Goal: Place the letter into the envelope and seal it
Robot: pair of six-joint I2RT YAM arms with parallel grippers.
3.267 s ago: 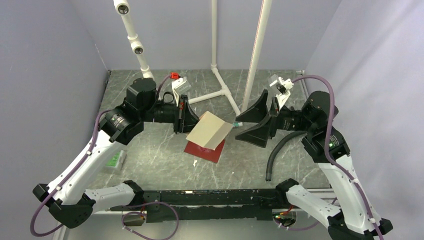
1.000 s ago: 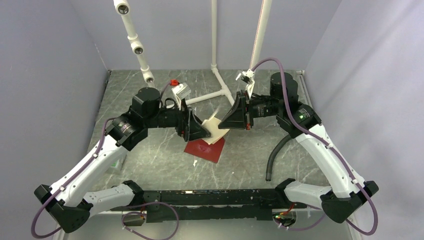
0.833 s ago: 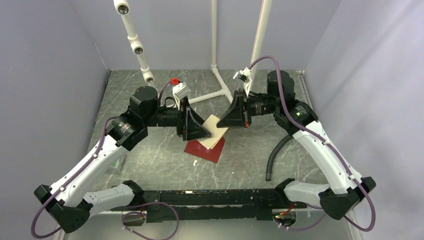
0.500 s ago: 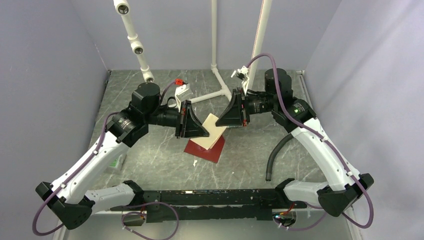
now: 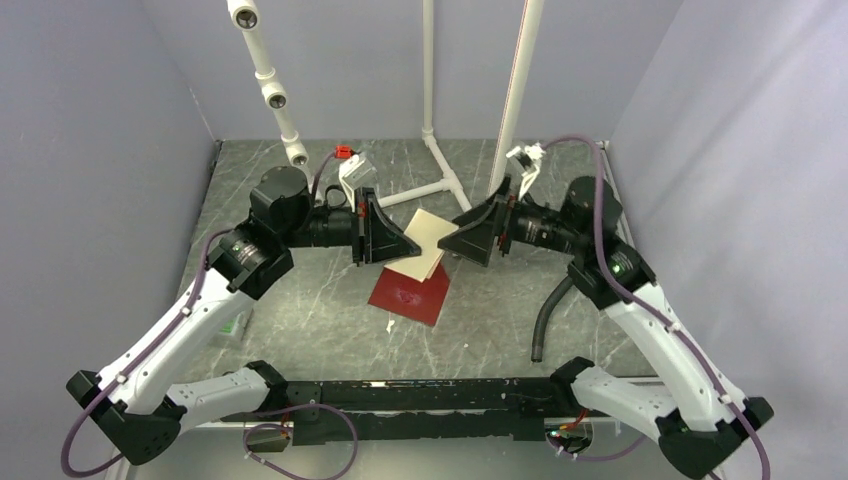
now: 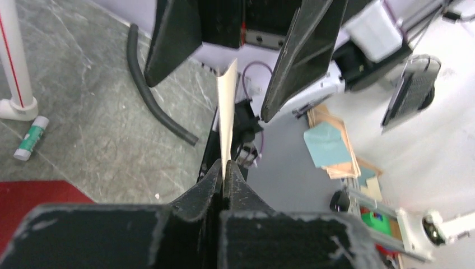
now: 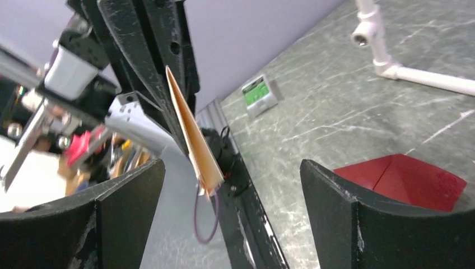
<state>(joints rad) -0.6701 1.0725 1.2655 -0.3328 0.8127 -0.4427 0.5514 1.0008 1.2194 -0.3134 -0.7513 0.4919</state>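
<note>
The letter (image 6: 227,112) is not yet inserted; it is held in the air above the envelope (image 5: 410,295), which lies flat on the surface; insertion and sealing both outstanding; left gripper (image 6: 223,171) jaws clamped together on one edge of the letter; right gripper (image 7: 231,168) jaws wide apart, holding nothing; sheet steeply tilted, near edge-on; free end points toward the right gripper; long axis apparently far-to-near.

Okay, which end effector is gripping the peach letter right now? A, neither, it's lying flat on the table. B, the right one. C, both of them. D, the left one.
D: the left end effector is pinched shut on the edge of the letter, while the right end effector stands wide open, not touching it.
</note>
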